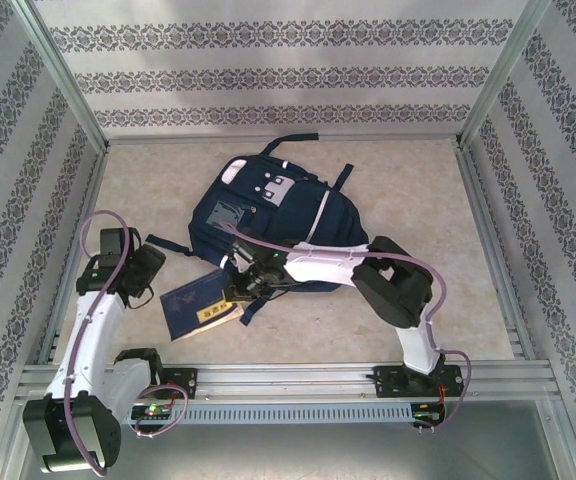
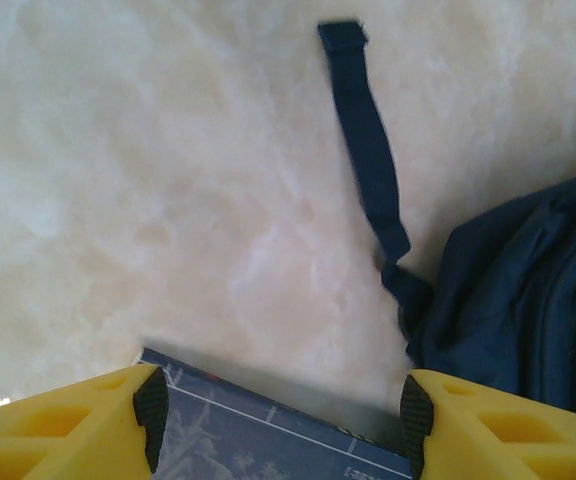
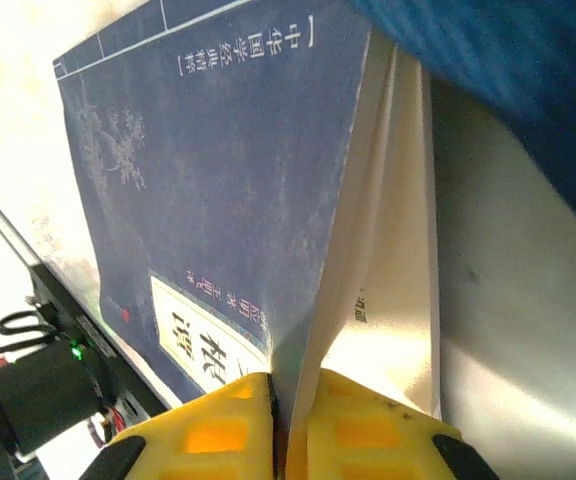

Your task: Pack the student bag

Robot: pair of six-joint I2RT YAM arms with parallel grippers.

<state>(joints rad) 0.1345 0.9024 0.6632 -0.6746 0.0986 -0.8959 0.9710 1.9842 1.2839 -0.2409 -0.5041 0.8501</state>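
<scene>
The student bag [image 1: 268, 215] lies flat in the middle of the table, navy with white stripes. It also fills the top right of the right wrist view [image 3: 508, 80], and its side [image 2: 528, 300] and a loose strap [image 2: 368, 150] appear in the left wrist view. A blue book [image 1: 196, 308] lies just in front of the bag. My right gripper [image 1: 240, 290] [image 3: 288, 400] is shut on the edge of the book's cover [image 3: 198, 180], and the white pages [image 3: 388, 250] hang apart from it. My left gripper [image 1: 153, 268] [image 2: 283, 420] is open, hovering over a corner of the book [image 2: 268, 445].
Bare marble-patterned tabletop [image 2: 168, 180] stretches left of the bag. A metal rail [image 1: 288, 380] with both arm bases runs along the near edge. Metal frame posts and patterned walls [image 1: 288, 70] enclose the other three sides.
</scene>
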